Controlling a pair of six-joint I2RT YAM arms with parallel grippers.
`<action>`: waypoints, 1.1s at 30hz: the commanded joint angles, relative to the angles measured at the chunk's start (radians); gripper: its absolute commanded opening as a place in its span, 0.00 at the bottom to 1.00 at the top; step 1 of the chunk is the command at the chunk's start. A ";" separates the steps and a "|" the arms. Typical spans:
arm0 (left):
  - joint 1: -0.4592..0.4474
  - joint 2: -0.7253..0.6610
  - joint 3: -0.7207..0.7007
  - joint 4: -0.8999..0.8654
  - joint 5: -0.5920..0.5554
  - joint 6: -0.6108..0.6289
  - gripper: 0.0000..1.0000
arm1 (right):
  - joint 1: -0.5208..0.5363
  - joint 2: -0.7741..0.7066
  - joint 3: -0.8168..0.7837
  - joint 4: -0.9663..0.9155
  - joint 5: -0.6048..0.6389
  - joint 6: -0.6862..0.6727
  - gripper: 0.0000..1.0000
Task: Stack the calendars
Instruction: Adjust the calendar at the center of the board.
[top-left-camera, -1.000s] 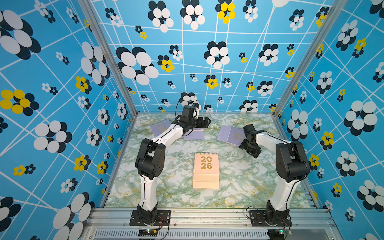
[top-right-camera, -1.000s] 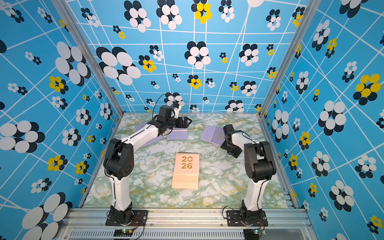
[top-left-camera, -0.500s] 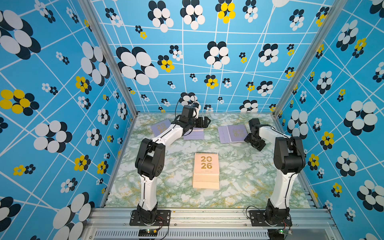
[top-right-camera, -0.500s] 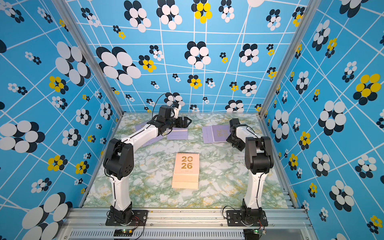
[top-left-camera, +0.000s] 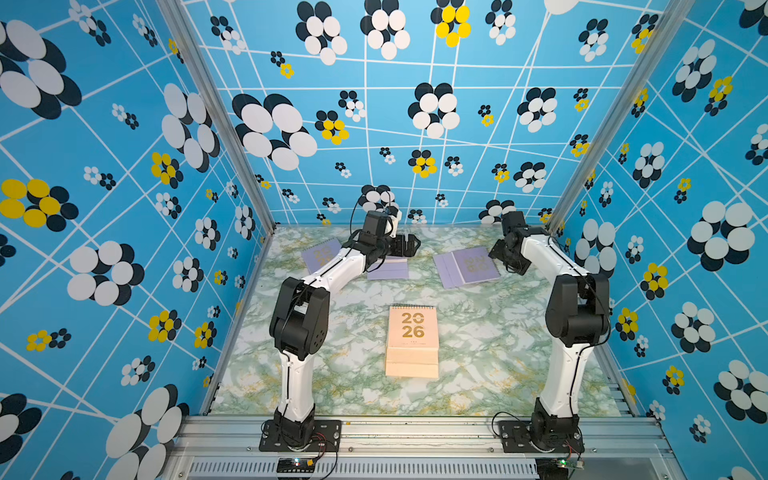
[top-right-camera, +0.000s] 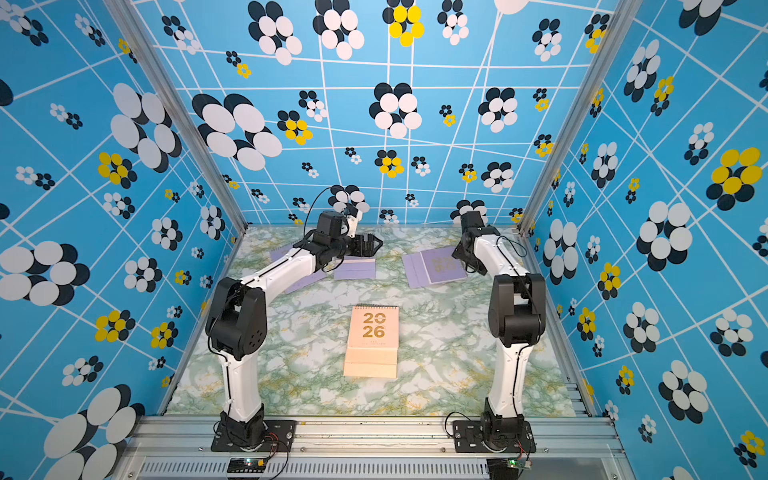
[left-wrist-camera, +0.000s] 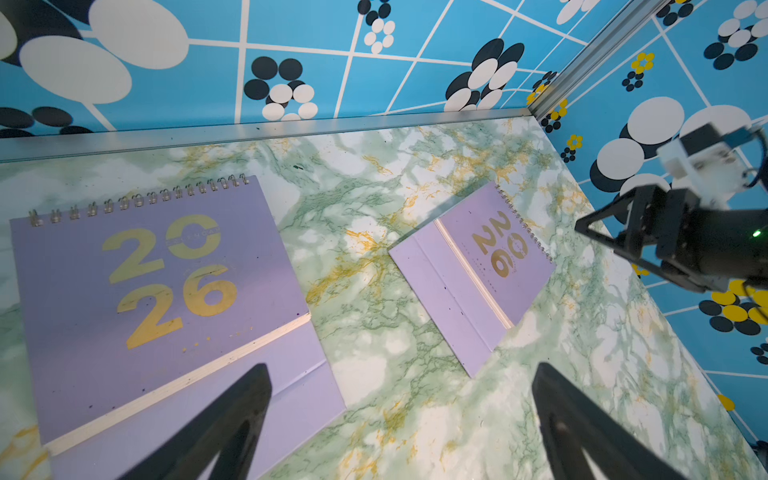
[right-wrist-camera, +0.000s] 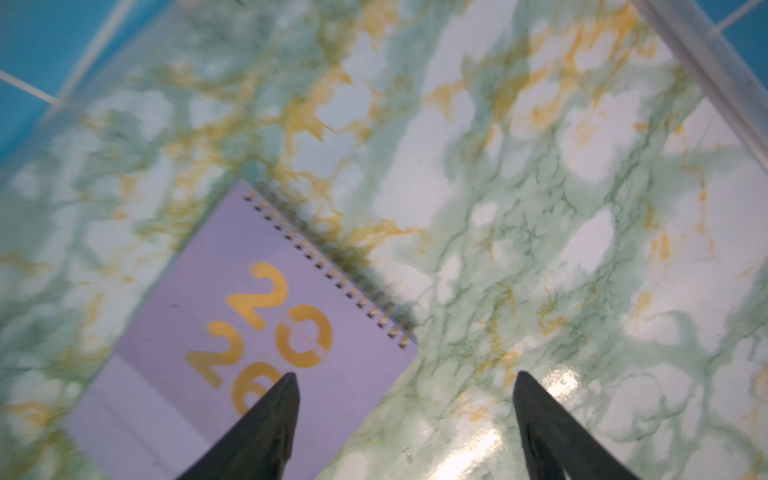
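Enclosure: blue walls (top-left-camera: 124, 166) printed with black, white and yellow flowers close in a green-and-gold marbled surface (top-left-camera: 498, 353).
Left arm: it reaches to the far middle, and its jaws (top-left-camera: 409, 245) stand spread wide and empty above the middle lilac calendar (top-left-camera: 388, 270).
Right arm: it reaches to the far right, and its jaws (right-wrist-camera: 405, 409) stand apart with nothing between them, poised over the spiral-bound edge of the right lilac calendar (top-left-camera: 467, 266).
Centre: the peach-beige calendar (top-left-camera: 412, 338) lies near the middle of the surface, its "2026" cover up; layered edges show at its near end, but I cannot tell how many others, if any, lie beneath it.
Loose calendars: three lilac ones lie flat along the far side, well apart from the peach-beige one; the left lilac calendar (top-left-camera: 322, 254) is partly hidden by the left arm.
Step in hand: most likely the approach to pick up a lilac calendar, with the arms set over different ones.
Next move: it probably calls for lowering the jaws round a thin edge, perhaps the spiral side, closing, lifting, then carrying the calendar to the peach-beige one and squaring it on top.
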 joint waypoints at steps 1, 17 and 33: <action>0.012 -0.067 -0.011 -0.040 -0.027 0.030 1.00 | 0.036 0.115 0.171 -0.079 0.002 -0.057 0.82; 0.013 -0.199 -0.123 -0.109 -0.106 0.045 1.00 | 0.113 0.472 0.683 -0.157 -0.072 -0.030 0.81; 0.009 -0.288 -0.237 -0.122 -0.136 0.037 1.00 | 0.113 0.583 0.782 -0.194 -0.069 -0.013 0.82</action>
